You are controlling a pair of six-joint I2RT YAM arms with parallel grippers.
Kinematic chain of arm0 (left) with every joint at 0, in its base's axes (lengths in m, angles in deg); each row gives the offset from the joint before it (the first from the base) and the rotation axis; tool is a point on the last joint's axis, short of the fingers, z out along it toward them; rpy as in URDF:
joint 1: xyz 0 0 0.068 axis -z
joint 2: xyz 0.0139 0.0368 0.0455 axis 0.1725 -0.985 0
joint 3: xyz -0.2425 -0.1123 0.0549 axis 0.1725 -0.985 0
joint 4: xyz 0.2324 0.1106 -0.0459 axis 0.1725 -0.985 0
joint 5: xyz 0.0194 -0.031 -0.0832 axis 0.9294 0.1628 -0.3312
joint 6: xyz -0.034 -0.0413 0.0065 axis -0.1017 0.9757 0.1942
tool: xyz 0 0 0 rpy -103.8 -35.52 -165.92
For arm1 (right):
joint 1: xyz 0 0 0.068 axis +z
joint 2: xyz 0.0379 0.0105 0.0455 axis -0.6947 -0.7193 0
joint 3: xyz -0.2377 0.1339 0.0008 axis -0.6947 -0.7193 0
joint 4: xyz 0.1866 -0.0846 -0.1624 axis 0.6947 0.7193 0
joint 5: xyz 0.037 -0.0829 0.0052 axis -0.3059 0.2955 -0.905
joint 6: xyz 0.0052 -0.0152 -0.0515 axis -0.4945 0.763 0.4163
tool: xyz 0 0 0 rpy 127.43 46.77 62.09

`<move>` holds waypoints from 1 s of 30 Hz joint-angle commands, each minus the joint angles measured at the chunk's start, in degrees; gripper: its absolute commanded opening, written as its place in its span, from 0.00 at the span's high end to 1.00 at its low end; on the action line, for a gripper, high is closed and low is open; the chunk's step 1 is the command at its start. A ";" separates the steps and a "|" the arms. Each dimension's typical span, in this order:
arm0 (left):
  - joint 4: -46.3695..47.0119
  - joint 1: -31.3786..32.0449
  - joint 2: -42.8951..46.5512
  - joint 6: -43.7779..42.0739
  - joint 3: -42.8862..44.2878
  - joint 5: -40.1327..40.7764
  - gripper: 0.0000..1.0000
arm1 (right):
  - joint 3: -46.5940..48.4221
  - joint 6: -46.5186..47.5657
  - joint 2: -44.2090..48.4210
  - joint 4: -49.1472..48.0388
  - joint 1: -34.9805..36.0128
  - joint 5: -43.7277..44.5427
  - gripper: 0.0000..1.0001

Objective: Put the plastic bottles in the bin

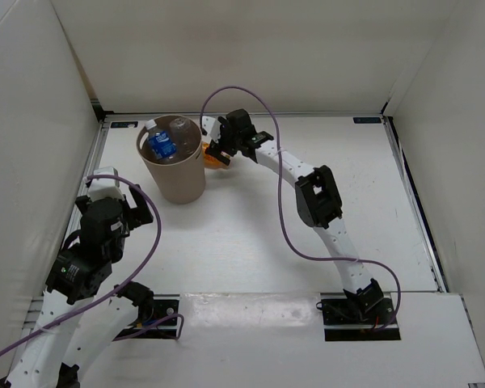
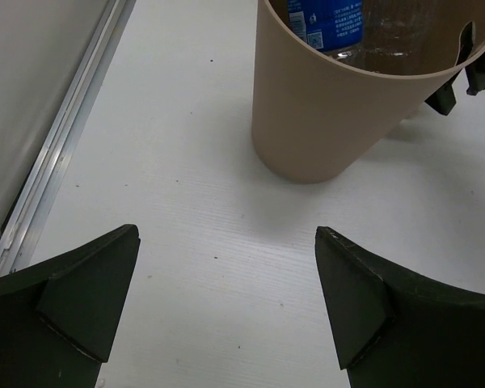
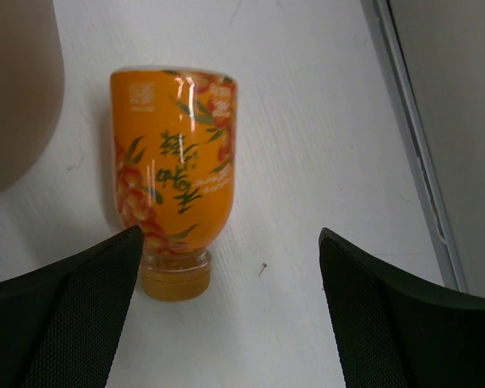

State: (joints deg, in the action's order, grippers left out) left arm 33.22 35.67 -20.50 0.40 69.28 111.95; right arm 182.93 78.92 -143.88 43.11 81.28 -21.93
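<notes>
Hovering over a short orange bottle [image 3: 174, 170] lying on its side on the white table [image 3: 307, 121], just right of the tan bin [image 1: 174, 182] in the upper middle of the top view, the right gripper [image 3: 228, 242] holds its fingers spread wide, gripping nothing. A blue-labelled bottle [image 1: 161, 145] and a clear bottle [image 1: 180, 129] sit inside the bin. At lower left, the left gripper [image 2: 226, 242] stands parted and empty, facing the bin.
</notes>
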 commanded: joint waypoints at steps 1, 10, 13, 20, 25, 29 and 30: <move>0.99 0.19 0.26 -0.12 0.69 -0.69 0.00 | 1.71 6.04 -0.27 1.21 0.34 0.69 0.10; 1.25 0.37 -0.62 -0.12 0.69 -1.39 0.00 | 1.70 11.85 -0.80 -0.37 0.95 -5.99 0.10; 0.99 0.19 -1.06 -0.21 0.69 -1.39 0.00 | 2.93 12.47 -2.11 -0.46 1.13 -6.26 0.10; 1.08 0.54 -2.12 -0.21 0.69 -1.04 0.00 | 6.37 14.92 -3.96 3.49 1.92 -6.53 0.10; 1.08 0.89 -2.56 -0.21 0.77 -0.87 0.00 | 6.36 16.25 -3.78 6.21 2.89 -6.09 0.10; 0.99 1.07 -2.91 -0.29 0.69 -0.43 0.00 | 7.15 15.90 -4.05 7.09 2.89 -6.61 0.10; 0.99 1.16 -3.08 -0.29 0.77 -0.43 0.00 | 7.85 15.63 -4.13 7.36 2.54 -6.70 0.10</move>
State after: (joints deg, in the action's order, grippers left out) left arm 33.27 36.42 -23.01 0.40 69.28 111.34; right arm 187.08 93.76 -147.38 49.51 83.62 -27.22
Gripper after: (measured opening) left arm 0.998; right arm 0.904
